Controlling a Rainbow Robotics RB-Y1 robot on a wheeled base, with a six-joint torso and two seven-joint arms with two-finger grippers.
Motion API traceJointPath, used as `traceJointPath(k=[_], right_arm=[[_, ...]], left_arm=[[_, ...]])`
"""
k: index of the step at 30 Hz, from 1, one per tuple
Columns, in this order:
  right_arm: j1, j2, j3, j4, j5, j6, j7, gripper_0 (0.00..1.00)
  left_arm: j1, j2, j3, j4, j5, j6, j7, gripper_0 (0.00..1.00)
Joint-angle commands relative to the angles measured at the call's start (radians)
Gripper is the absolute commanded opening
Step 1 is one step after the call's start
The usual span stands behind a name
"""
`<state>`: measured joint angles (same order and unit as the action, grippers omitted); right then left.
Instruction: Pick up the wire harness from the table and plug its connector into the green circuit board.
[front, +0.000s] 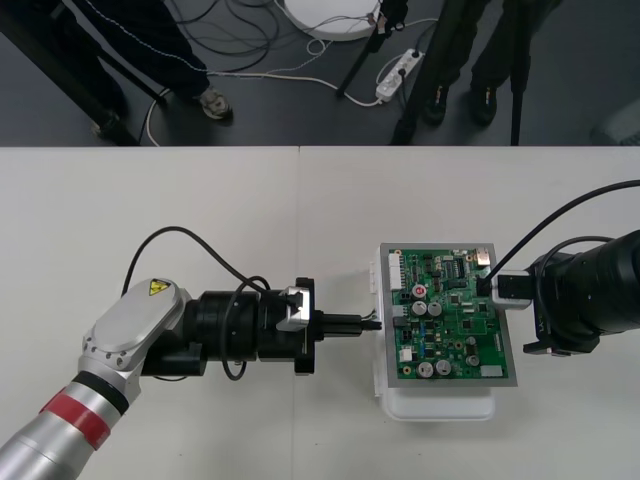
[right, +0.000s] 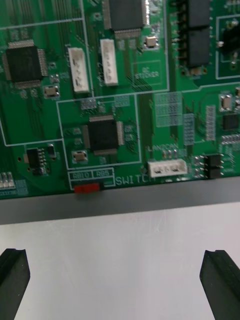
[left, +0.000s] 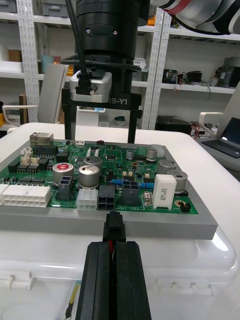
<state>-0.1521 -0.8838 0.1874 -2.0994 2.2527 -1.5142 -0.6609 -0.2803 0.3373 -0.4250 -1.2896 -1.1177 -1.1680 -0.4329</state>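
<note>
**Harness is in hand, plug isn't seated yet**

Quick status for you, starting at your left arm. The left gripper (front: 362, 322) has its fingers (left: 100, 280) pressed together, pinching the wire harness right behind its black plug (left: 114, 222). You can spot a bit of red wire (left: 111, 244) in the seam between them. So the pickup looks done: the harness is off the table (front: 200, 220) and held out level.

The plug's nose sits right at the grey rim of the green circuit board (front: 455, 320), lined up with a small black socket (left: 106, 198) just past that rim. From the left wrist view I'd say it's not in yet, more like parked at the doorstep. What's left for you is the push in, then letting go.

Pose-wise, your left arm reaches in low from its own side, with the wrist laid flat and the fingers aimed straight at the board's near edge. The board is on its white base (front: 440, 405).

On the far side of the board, your right gripper (left: 100, 132) hangs just over the opposite edge, pointing down. Its fingers (right: 14, 282) are spread wide and hold nothing. My guess is it's there to brace the board, but it isn't gripping anything so far
</note>
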Motion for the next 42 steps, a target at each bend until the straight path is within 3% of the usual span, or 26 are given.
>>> traceJointPath(k=[1, 42], right_arm=[[0.006, 0.011, 0.04, -0.045, 0.024, 0.012, 0.029, 1.0], [-0.021, 0.042, 0.087, -0.088, 0.045, 0.023, 0.047, 1.0]], left_arm=[[-0.036, -0.038, -0.032, -0.034, 0.022, 0.051, 0.091, 0.0], [-0.036, -0.058, -0.057, -0.034, 0.018, 0.093, 0.082, 0.0]])
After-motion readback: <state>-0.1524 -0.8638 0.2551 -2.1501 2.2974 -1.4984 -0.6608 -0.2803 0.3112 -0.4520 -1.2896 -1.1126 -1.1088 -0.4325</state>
